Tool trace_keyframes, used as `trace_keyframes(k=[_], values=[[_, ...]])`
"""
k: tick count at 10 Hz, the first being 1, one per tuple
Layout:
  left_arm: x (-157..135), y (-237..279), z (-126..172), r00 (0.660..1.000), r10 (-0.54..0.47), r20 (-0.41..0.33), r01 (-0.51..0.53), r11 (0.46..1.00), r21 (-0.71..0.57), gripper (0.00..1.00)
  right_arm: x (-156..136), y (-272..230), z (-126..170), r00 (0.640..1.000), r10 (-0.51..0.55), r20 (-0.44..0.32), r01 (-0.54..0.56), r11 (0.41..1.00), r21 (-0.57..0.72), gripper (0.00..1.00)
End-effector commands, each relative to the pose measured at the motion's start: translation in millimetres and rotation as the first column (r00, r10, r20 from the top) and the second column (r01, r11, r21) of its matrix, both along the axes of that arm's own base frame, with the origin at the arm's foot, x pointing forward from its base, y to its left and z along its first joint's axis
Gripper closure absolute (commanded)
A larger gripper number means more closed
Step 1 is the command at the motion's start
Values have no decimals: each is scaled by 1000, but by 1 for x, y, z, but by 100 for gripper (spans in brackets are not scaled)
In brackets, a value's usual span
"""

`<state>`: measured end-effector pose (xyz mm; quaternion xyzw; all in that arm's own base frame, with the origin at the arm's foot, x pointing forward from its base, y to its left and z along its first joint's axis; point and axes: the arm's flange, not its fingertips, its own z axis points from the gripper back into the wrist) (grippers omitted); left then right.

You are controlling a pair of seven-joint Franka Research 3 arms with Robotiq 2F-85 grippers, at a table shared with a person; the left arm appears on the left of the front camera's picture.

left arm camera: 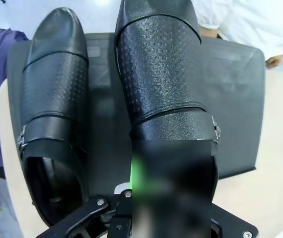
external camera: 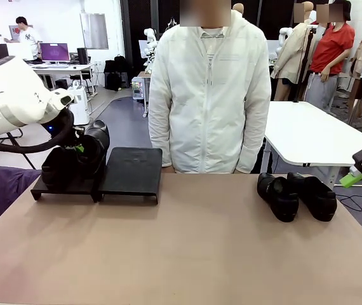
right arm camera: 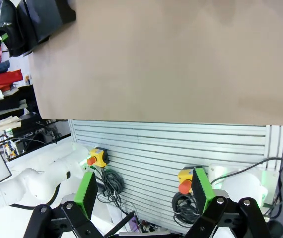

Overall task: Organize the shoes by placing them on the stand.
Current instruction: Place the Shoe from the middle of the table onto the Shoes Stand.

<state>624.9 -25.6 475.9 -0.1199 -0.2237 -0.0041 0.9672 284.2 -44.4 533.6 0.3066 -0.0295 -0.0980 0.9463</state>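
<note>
front view, left tool gripping shoe over left panel of stand, right tool open beyond table edge

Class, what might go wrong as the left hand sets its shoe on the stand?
1. The held shoe in the left hand hangs close beside the placed shoe; lowering could knock it.
2. It hangs near the middle join of the stand and may land crooked.

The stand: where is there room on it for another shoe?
The right panel, bordered by the held shoe in the left gripper, is bare. The left panel is crowded: the resting shoe and the held shoe fill it.
</note>
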Motion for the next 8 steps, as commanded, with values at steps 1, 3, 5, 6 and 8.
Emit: trace_keyframes(k=[1,3,5,6,8], values=[[4,3,-1,1000,8,-10,-8,999,41,100,1,1,2,1000,-3,6,2,1000,28,0],[6,3,-13,1000,12,-19,-10,998,69,100,1,1,2,1000,-3,6,2,1000,28,0],[9,0,-20,1000,9,-24,-7,996,92,92,1,1,2,1000,-3,6,2,1000,28,0],[9,-1,-21,999,26,-24,-24,993,113,38,1,1,2,1000,-3,6,2,1000,28,0],[9,-1,-21,999,50,-20,-46,989,138,0,1,1,2,1000,-3,6,2,1000,28,0]])
